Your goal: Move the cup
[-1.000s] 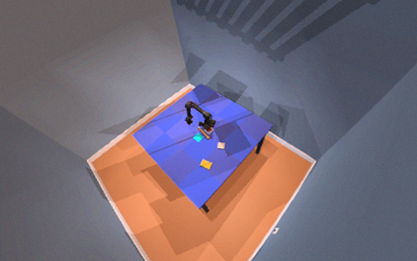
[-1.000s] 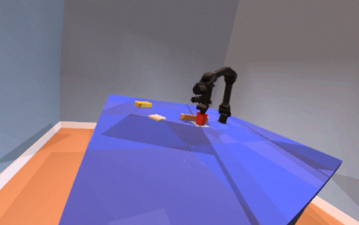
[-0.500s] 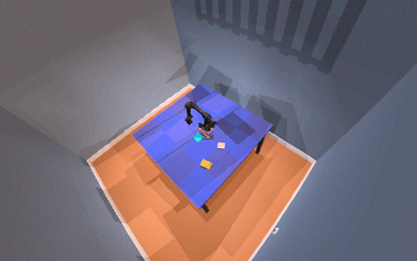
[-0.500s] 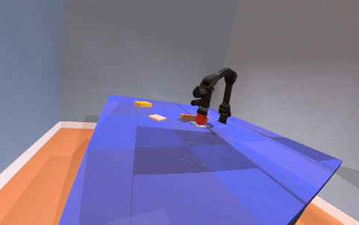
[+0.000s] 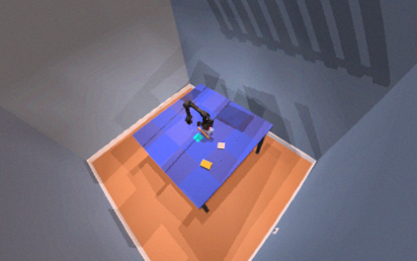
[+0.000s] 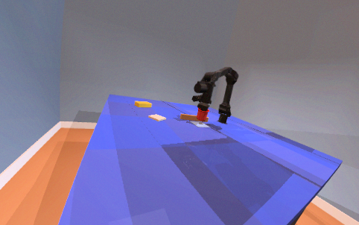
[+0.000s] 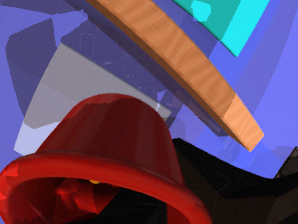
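The red cup (image 6: 202,115) (image 7: 120,130) is held upright or nearly so, a little above the pale grey-white pad (image 6: 202,125) (image 7: 55,90). My gripper (image 6: 202,108) (image 7: 165,148) is shut on the cup's wall, with one dark finger inside the cup and the other outside. A sliver of a yellow marble (image 7: 94,182) shows inside the cup; the rest of the inside is mostly hidden. The cyan pad (image 5: 198,138) (image 7: 242,27) lies on the far side of the wooden bar from the cup, with nothing on it.
The wooden bar (image 5: 202,132) (image 6: 187,117) (image 7: 192,65) stands on the blue table (image 5: 166,148) (image 6: 112,168) between the two pads. A pale pink tile (image 5: 221,146) (image 6: 157,118) and a yellow block (image 5: 206,164) (image 6: 143,104) lie farther off on the table.
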Controlling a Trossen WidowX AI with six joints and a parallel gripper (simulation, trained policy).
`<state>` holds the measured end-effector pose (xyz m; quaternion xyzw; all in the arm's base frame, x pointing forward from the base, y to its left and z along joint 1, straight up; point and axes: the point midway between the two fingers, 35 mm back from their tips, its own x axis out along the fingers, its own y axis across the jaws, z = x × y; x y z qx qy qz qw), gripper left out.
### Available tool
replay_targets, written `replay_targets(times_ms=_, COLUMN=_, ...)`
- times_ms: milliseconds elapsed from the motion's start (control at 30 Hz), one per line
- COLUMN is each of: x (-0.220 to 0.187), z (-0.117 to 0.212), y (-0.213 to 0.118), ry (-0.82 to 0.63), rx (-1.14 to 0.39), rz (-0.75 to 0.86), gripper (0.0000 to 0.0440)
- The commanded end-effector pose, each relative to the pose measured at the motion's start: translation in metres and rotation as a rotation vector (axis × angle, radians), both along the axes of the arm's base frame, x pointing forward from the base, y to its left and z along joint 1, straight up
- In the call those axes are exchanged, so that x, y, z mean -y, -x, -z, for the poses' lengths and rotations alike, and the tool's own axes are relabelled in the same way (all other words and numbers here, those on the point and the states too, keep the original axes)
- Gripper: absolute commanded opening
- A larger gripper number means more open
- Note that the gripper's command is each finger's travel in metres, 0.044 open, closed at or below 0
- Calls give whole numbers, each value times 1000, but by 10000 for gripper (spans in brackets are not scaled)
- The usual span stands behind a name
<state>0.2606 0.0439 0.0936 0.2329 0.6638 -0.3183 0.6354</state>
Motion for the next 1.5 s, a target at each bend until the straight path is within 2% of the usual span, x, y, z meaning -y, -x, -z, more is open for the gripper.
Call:
replay_targets(times_ms=0, x=2, z=-11, y=-1, ry=-11, rx=23, rz=30, gripper=17)
replay_targets(times_ms=333, x=18, z=-38, y=-5, ry=-25, rx=92, rz=116, gripper=5)
replay_targets(times_ms=700, x=46, z=-49, y=-15, ry=-22, rx=175, rz=200, gripper=0)
replay_targets(times_ms=1467, x=106, z=-33, y=-17, ry=5, rx=271, rz=336, gripper=0)
